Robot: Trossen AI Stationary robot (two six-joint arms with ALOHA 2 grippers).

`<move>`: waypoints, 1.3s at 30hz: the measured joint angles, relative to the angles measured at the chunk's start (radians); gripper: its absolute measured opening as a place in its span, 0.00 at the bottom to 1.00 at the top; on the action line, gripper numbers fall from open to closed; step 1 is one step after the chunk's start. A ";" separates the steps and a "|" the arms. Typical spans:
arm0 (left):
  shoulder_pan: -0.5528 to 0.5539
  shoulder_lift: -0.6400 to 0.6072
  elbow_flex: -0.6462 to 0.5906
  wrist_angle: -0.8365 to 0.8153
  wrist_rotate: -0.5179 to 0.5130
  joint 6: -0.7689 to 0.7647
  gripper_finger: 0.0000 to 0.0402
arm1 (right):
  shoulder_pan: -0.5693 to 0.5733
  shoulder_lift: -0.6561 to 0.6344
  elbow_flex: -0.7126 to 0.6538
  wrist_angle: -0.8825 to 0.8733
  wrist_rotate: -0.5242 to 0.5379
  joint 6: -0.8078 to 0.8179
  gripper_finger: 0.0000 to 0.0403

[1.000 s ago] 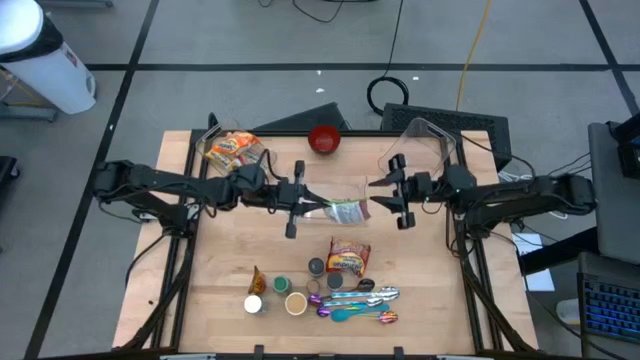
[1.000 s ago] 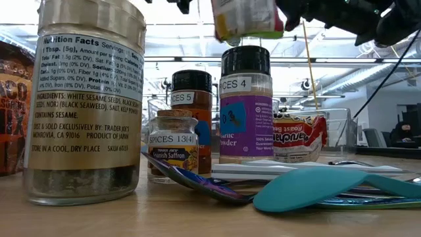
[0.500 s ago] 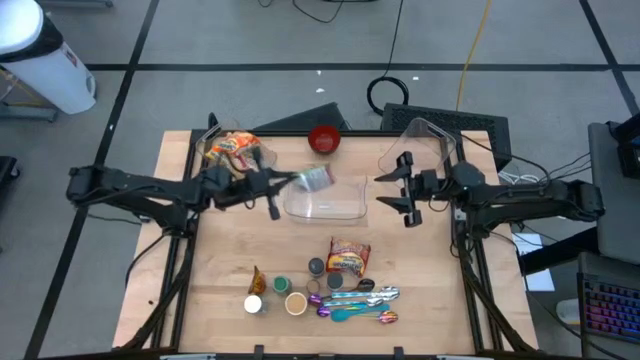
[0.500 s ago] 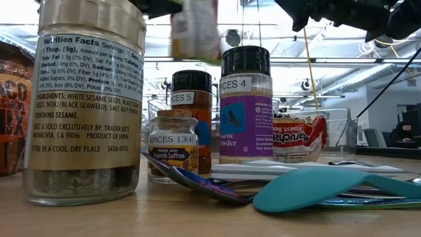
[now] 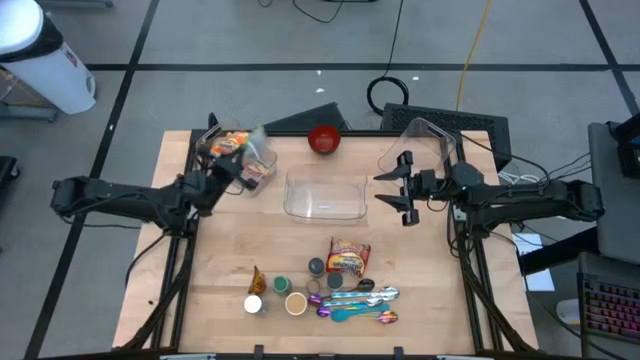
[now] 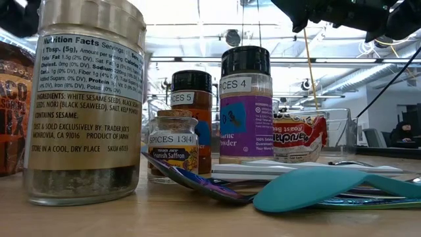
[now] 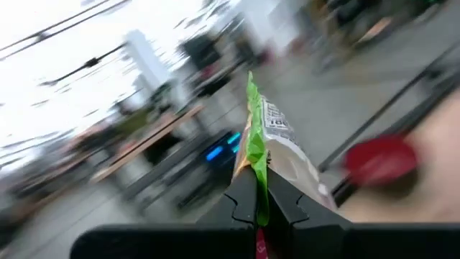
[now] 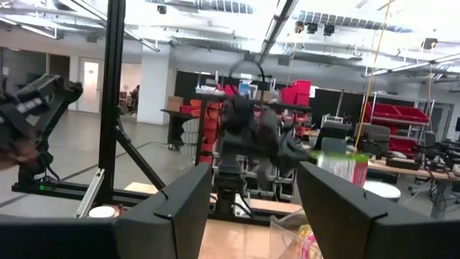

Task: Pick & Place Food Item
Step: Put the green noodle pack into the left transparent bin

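Wooden bench point(image 5: 230, 270), grey floor around. Left end effector point(image 5: 243, 167) closed on green-edged food packet point(image 7: 267, 140), held over the rear-left corner beside a snack bag point(image 5: 225, 145). Right end effector point(image 5: 402, 188) open, empty, beside clear tray point(image 5: 326, 194). Risk: thin edge pinch; packet may slip mid-swing.

The left wrist view is smeared beyond the packet, so the room behind is only blurred shapes. The red blob point(image 7: 381, 160) there is too fuzzy to name. The packet point(image 7: 277, 147) has words too blurry to read. In the low view, the big spice jar point(image 6: 89, 99) is cut off at the top edge, and it hides what stands behind it. The brown bag point(image 6: 12, 108) is cut by the side edge. From above, the little jars point(image 5: 285, 295) are too small to read.
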 joint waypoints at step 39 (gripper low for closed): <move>0.262 0.120 -0.008 -0.507 0.497 -0.326 0.06 | 0.000 0.001 0.000 0.005 0.000 -0.018 0.49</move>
